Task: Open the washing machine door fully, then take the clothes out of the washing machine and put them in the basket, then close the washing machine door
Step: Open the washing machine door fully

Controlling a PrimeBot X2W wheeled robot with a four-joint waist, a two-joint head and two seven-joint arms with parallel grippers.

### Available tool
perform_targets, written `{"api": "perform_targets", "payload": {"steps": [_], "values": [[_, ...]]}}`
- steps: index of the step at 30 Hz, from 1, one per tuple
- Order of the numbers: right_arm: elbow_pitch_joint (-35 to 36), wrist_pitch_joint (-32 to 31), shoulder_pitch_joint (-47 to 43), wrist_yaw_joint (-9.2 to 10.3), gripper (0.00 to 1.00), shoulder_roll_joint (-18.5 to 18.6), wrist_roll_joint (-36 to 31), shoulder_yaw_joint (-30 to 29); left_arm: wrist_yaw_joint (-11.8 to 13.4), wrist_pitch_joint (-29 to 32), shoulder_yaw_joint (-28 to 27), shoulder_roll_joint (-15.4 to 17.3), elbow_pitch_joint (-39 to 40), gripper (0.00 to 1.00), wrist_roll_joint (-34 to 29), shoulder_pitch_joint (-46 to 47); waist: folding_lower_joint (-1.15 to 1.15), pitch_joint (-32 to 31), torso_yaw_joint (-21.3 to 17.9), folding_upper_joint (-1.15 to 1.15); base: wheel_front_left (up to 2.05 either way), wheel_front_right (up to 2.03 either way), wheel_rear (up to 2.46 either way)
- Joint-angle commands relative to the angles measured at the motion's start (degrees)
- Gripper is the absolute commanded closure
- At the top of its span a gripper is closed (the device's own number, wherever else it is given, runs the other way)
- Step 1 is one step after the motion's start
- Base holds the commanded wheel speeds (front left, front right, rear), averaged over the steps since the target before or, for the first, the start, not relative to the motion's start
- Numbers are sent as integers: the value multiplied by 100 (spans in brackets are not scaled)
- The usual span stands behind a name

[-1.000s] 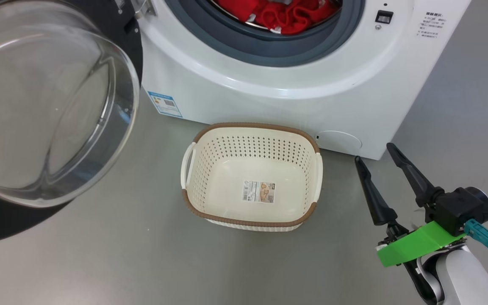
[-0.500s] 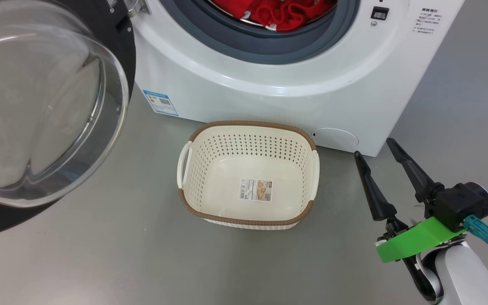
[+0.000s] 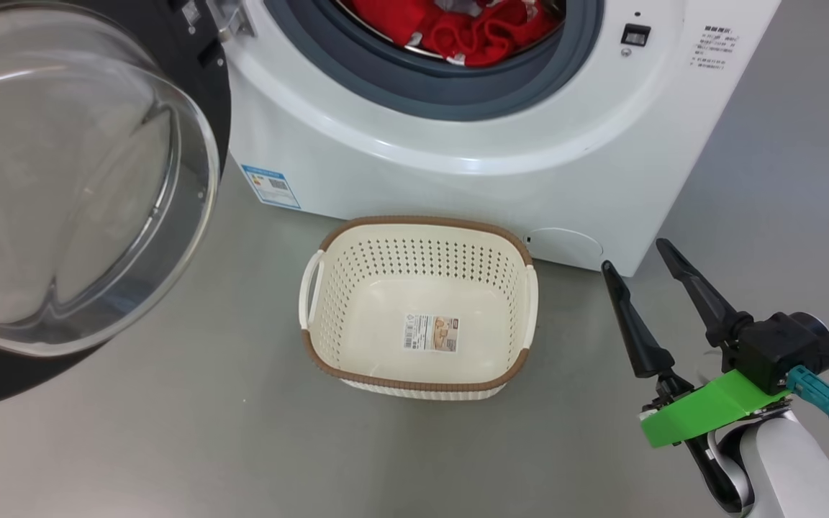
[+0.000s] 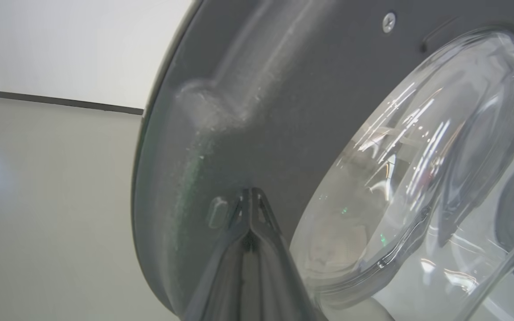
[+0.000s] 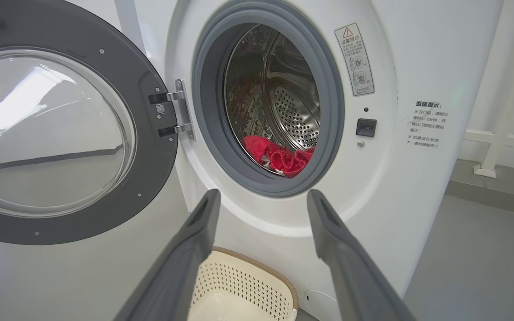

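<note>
The washing machine (image 3: 458, 165) stands at the top of the head view with its door (image 3: 83, 180) swung out to the left, glass bowl facing me. Red clothes (image 3: 458, 32) lie in the drum behind the grey gasket, and they show again in the right wrist view (image 5: 279, 158). The cream basket (image 3: 414, 223) sits on the floor before the washer, with only a label inside. My left gripper (image 4: 250, 192) is shut, its tip at the door's dark inner face (image 4: 283, 111) beside the glass. My right gripper (image 3: 634, 255) hangs open to the right of the basket, holding nothing.
Grey floor surrounds the basket. The open door (image 5: 56, 133) takes up the space left of the drum opening. A white frame (image 5: 502, 133) stands against the wall right of the washer (image 5: 417, 67). The basket's rim (image 5: 257, 263) lies to the left of my right gripper (image 5: 262, 194).
The whole head picture has drifted slightly left and then down, so the camera moved. The right gripper stays open in the same spot. The basket and clothes lie as before.
</note>
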State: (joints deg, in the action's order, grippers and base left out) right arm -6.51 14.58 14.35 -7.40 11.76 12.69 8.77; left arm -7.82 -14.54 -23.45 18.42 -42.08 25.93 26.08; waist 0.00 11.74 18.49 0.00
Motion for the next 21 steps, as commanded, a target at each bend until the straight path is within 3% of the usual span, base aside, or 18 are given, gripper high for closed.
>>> {"api": "perform_targets", "payload": {"steps": [1, 11, 21], "values": [[114, 41, 59, -9, 0, -3, -9, 148, 33, -46, -107, 389, 149, 100, 31, -15, 0, -69, 23, 0, 0, 0, 0], [38, 41, -184, -9, 0, -39, 111, 143, 33, -46, 291, 185, 600, 100, 87, -529, 0, -350, 74, 0, 0, 0, 0], [59, 41, -373, -9, 0, -101, 199, 77, 33, -46, 700, -194, 1640, 98, 240, -1428, 0, -589, -170, 0, 0, 0, 0]]}}
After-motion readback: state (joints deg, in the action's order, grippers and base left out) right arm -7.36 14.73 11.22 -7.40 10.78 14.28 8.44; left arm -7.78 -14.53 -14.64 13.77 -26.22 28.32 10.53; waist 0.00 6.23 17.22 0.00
